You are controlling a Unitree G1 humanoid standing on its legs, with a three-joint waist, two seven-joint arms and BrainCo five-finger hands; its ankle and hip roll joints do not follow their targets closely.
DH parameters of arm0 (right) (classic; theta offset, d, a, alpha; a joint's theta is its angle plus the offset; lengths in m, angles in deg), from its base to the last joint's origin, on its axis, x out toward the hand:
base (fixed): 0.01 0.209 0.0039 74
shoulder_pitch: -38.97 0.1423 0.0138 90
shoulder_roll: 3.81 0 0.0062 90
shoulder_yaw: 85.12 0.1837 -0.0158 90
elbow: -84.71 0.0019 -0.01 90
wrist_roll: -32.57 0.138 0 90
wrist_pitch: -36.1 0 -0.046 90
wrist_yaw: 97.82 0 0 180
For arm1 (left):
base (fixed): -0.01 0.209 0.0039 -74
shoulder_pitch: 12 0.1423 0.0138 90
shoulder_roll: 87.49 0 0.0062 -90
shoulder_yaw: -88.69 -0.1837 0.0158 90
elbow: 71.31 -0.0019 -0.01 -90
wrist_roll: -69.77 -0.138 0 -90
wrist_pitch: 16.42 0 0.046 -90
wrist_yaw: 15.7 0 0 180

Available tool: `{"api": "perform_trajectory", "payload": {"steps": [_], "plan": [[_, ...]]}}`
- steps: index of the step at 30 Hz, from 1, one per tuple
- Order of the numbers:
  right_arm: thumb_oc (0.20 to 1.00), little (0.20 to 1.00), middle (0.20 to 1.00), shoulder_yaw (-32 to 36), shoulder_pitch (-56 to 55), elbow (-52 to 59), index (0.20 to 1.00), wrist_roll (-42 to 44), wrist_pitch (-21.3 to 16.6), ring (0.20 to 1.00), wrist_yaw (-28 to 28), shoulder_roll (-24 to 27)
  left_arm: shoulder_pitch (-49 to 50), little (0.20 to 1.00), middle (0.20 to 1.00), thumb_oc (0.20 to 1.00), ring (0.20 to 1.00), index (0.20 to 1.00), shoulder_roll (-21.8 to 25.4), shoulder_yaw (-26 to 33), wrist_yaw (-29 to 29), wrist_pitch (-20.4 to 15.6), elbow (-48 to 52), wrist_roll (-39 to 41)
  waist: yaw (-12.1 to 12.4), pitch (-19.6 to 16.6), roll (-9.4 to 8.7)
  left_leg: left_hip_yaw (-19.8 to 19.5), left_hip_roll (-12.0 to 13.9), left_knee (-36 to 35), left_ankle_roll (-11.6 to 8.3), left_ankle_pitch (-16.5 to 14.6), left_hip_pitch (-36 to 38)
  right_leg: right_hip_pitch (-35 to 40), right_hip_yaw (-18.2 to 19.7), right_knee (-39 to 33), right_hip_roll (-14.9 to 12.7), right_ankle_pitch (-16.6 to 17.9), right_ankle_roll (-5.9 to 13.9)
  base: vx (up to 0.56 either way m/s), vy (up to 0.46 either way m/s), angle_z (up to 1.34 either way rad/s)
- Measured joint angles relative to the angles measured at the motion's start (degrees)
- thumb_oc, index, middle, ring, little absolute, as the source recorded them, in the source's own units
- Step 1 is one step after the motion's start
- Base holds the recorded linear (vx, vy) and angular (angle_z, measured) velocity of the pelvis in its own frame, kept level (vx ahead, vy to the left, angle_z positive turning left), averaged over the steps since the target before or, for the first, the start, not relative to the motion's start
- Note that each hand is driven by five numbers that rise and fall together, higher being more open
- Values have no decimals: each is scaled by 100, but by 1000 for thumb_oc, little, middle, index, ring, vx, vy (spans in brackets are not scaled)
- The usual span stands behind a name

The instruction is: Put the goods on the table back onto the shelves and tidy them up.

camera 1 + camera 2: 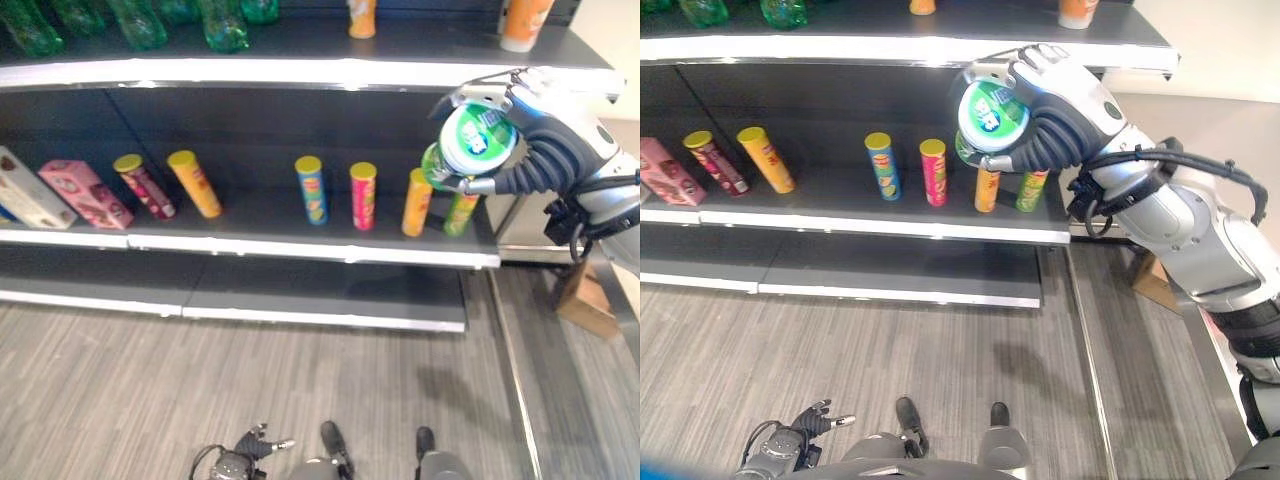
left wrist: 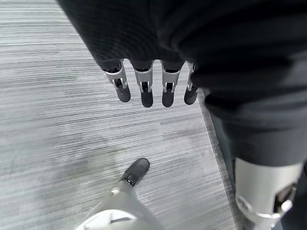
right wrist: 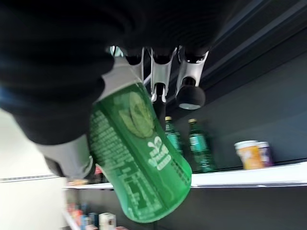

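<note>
- The shelves (image 1: pixel 300 250) are spanning the scene from 9 to 3 o'clock, with a top board, a middle board and a low board above the striped floor (image 1: pixel 150 380)
- The right hand (image 1: pixel 1060 120) is reaching up at 1 o'clock, in front of the gap between the top and middle boards, its fingers and thumb curling round a green can (image 1: pixel 990 115)
- The can is being held off the boards, tilted, with its white-rimmed end facing the head camera; in the right wrist view the can (image 3: pixel 139 158) is lying slantwise across the palm with the fingers (image 3: pixel 189 93) wrapping over it
- Just behind the can, at the right end of the middle board, an orange tube (image 1: pixel 417 203) and a green tube (image 1: pixel 461 213) are standing side by side
- Further toward 9 o'clock a red tube (image 1: pixel 362 196) and a blue tube (image 1: pixel 312 189) are standing upright, well apart from two tubes that are upright too
- Two boxes (image 1: pixel 85 193) (image 1: pixel 30 190) are standing upright at the left end
- Green bottles (image 1: pixel 140 22) are standing on the top board at 11 o'clock, and orange cups (image 1: pixel 524 22) at 1 o'clock
- The left hand (image 1: pixel 815 418) is hanging low at 7 o'clock over the floor, its fingers (image 2: pixel 144 91) hanging straight and slightly apart, holding nothing
</note>
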Motion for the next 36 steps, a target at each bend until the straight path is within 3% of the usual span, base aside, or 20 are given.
{"api": "perform_trajectory", "payload": {"steps": [1, 3, 4, 5, 10, 12, 19, 24, 27, 28, 31, 32, 34, 36], "plan": [[200, 200, 200, -21, 37, -4, 200, 0, 16, 200, -17, 37, 89, 1000, 1000, 1000, 1000, 1000, -65, -25, 30, -5, 16, -3, 52, -54, 159, -67, 173, 222, -299, -218, 145, 81, -19, -15, 90, 28, 34, 179, -323, 31], [200, 200, 200, -117, 111, 23, 200, 3, 35, 200, -58, 354, 136, 1000, 1000, 1000, 1000, 1000, -165, -35, 24, -3, 3, -5, -34, -84, 336, -450, 220, -179, -345, -291, 387, 252, -165, -187, 219, 115, 28, 127, -201, 36], [200, 200, 200, -259, 252, -12, 200, 4, 33, 200, -153, 532, 174, 1000, 1000, 1000, 1000, 1000, -171, 13, 23, -17, 16, -1, -57, -126, 320, -595, 210, -225, -235, -173, 473, 601, -387, -513, 264, 227, -1, 90, -156, 71], [200, 200, 200, -305, 392, -42, 200, 11, 23, 200, -172, 559, 215, 1000, 1000, 1000, 1000, 1000, -173, 6, 26, -16, 11, -1, -74, -209, 296, -727, 255, -277, -264, -190, 479, 721, -583, -538, 291, 155, 3, 104, -209, 71], [200, 200, 200, -739, 1464, -265, 200, 345, -63, 200, -203, 537, 410, 1000, 1000, 1000, 1000, 1000, -180, 3, 20, 7, -50, 6, 124, -246, 258, -954, 346, -390, -334, -24, 552, 874, -858, -535, 455, 64, -111, 39, -135, 31], [200, 200, 200, -1561, 2309, -1029, 200, 440, -60, 200, -205, 529, 427, 1000, 1000, 1000, 1000, 1000, -170, -18, 7, 72, -67, 18, 223, -268, 258, -1094, 374, -375, -358, 17, 584, 1026, -1054, -536, 508, -8, -172, 52, -182, 43], [200, 200, 200, -2708, 2980, -2918, 200, 460, 62, 200, -163, 504, 550, 1000, 1000, 1000, 1000, 1000, -140, -34, -13, 69, -177, 135, 563, -385, 222, -1582, 418, -422, -494, 128, 545, 1301, -1563, -535, 645, -178, -232, 21, -140, 38], [200, 200, 200, -2762, 2976, -4073, 200, 452, 287, 200, -130, 339, 730, 1000, 1000, 1000, 1000, 1000, -130, 20, -30, 83, -241, 325, 802, -417, 289, -1778, 457, -470, -575, 155, 530, 1434, -1822, -533, 724, -230, -306, 26, -137, 29], [200, 200, 200, -2854, 3001, -4880, 200, 452, 305, 200, -91, 294, 756, 1000, 1000, 1000, 1000, 1000, -123, 9, -29, 83, -287, 354, 817, -416, 312, -2002, 404, -486, -687, 248, 522, 1600, -2118, -533, 732, -267, -325, 48, -109, 55], [200, 200, 200, -2852, 3014, -5471, 200, 469, 430, 200, -50, 212, 754, 1000, 1000, 1000, 1000, 1000, -118, 3, -22, 87, -279, 388, 822, -413, 342, -1998, 424, -511, -733, 219, 488, 1685, -2283, -531, 753, -333, -323, 76, -108, 77], [200, 200, 200, -2802, 2991, -6196, 200, 556, 570, 200, 23, 141, 767, 1000, 1000, 1000, 1000, 1000, -87, 11, -16, 125, -288, 501, 779, -406, 365, -1016, 764, -337, -689, 121, 321, 1693, -2585, -492, 727, -387, -364, 40, -46, 57], [200, 200, 200, -2670, 3000, -6647, 200, 711, 643, 200, 54, -161, 844, 1000, 1000, 1000, 1000, 1000, -84, 10, -2, 150, -304, 517, 768, -421, 414, -814, 816, -353, -651, 148, 349, 1708, -2642, -435, 724, -440, -359, 60, -44, 28], [200, 200, 200, -2640, 3071, -7223, 200, 840, 717, 200, 64, -549, 863, 1000, 1000, 1000, 1000, 1000, -82, 4, 18, 185, -376, 517, 782, -457, 474, -790, 845, -320, -427, 429, 386, 1757, -2641, -435, 756, -462, -346, 50, -39, 6], [200, 200, 200, -2638, 3116, -7531, 200, 860, 771, 200, 64, -762, 835, 1000, 1000, 1000, 1000, 1000, -72, -7, 19, 184, -392, 521, 795, -449, 469, -798, 807, -329, -417, 449, 444, 1797, -2650, -446, 754, -482, -331, 53, -45, 4]]}}
